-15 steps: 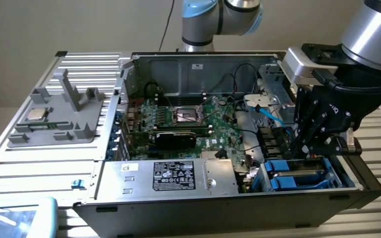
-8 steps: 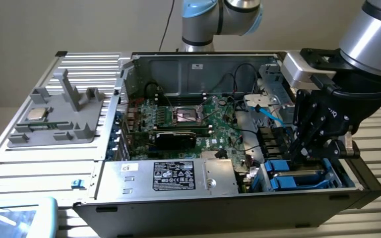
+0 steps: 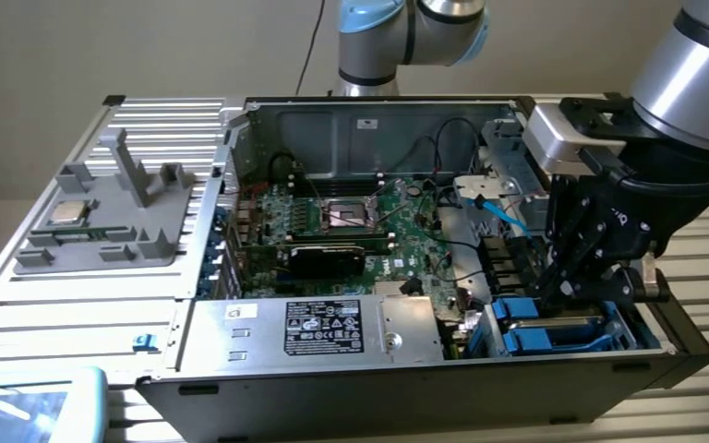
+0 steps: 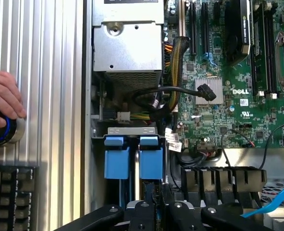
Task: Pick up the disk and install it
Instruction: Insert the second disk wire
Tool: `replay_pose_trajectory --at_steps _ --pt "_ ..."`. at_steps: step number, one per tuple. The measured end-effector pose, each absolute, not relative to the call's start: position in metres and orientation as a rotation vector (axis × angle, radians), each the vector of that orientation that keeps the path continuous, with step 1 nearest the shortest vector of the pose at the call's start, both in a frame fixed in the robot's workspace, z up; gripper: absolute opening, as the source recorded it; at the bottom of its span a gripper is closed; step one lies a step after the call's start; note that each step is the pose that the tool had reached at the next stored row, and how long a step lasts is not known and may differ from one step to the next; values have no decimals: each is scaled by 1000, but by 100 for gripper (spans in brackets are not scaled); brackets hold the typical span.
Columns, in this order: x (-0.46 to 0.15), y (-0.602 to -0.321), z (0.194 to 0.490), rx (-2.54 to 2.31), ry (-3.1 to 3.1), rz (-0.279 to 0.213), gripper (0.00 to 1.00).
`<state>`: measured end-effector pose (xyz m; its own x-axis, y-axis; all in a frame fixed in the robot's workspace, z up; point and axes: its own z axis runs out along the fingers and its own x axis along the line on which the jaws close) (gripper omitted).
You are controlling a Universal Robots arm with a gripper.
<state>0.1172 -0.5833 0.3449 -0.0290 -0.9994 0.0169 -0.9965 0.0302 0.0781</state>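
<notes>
"DELL" is printed in white on the green motherboard (image 4: 238, 91), right of centre in the wrist view. The black label (image 3: 324, 326) on the silver power supply box (image 3: 311, 329), lower centre of the exterior view, carries print too small to read.

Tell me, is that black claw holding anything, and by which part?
Seemingly the silver hard drive in its blue plastic bracket, pinched by the bracket's edge.
</notes>
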Motion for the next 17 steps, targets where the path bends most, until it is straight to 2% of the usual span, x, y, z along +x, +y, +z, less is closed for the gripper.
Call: replay_pose_trajectory --at_steps 17 --pt "117 -584 341 2157 -2206 -85 16"
